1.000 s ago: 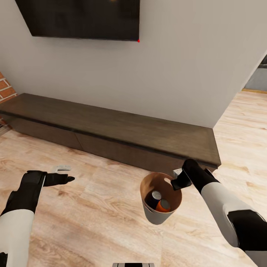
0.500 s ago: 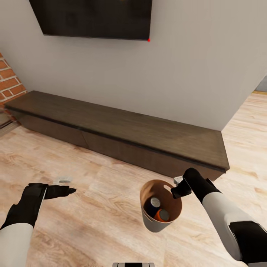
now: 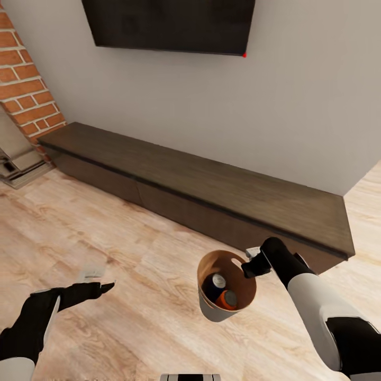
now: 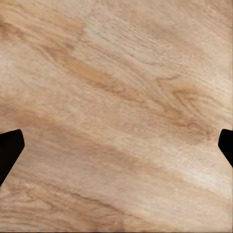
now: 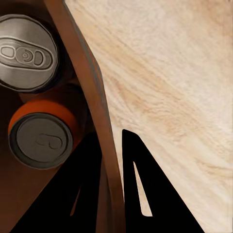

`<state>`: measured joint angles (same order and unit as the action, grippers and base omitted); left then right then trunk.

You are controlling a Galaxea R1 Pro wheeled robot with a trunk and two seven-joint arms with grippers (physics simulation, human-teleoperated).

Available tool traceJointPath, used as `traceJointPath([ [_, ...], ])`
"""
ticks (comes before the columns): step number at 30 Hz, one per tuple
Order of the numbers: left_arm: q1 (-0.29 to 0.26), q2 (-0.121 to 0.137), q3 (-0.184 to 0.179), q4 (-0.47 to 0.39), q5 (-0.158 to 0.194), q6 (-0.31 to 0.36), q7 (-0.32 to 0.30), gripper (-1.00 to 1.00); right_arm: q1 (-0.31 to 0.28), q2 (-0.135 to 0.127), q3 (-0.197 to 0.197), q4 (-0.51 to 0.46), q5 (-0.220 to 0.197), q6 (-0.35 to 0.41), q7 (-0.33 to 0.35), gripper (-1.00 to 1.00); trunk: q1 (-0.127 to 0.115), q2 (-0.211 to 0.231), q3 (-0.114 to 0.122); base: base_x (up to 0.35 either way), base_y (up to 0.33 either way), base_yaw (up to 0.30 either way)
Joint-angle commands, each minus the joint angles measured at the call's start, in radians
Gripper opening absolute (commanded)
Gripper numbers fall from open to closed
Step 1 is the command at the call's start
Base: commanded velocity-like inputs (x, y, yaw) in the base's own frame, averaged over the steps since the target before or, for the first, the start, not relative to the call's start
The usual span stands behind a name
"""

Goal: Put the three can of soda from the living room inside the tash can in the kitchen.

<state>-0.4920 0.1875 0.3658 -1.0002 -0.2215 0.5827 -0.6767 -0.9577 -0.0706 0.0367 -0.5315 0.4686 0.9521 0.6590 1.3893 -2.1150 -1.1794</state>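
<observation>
Pale wood-grain floor [image 4: 116, 107] lies beneath the left hand [image 4: 116, 145], whose dark fingertips [image 4: 9, 148] sit wide apart.

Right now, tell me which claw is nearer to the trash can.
Right. The right claw is clamped on the trash can at its rim, one finger inside and one outside. The left claw hangs open over the wood floor, well off to the can's side.

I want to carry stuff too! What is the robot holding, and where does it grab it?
The right end effector pinches the trash can by its rim.
</observation>
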Motion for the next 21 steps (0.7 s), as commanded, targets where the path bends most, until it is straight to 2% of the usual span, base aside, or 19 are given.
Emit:
traceJointPath([
  [1,0.009,0.000,0.000,-0.004,0.002,-0.003,-0.006,1.00,0.000,0.002,-0.001,0.000,-0.031,0.010,0.005,-1.00,0.000,0.000,0.000,0.000,0.000,0.230],
  [8,0.023,0.000,0.004,-0.009,0.006,-0.012,-0.013,1.00,0.002,0.009,-0.001,0.002,-0.032,0.010,0.005,-1.00,0.000,0.000,-0.004,0.000,0.000,0.230],
  [14,0.024,0.000,0.020,-0.008,0.007,-0.013,-0.014,1.00,0.012,0.036,0.001,0.002,-0.029,0.010,0.004,-1.00,0.000,0.000,-0.007,0.000,0.000,0.230],
  [21,0.025,0.000,0.021,-0.008,0.007,-0.031,-0.016,1.00,0.016,0.040,0.002,0.002,-0.030,0.010,0.005,-1.00,0.000,0.000,-0.011,0.003,0.001,0.230],
])
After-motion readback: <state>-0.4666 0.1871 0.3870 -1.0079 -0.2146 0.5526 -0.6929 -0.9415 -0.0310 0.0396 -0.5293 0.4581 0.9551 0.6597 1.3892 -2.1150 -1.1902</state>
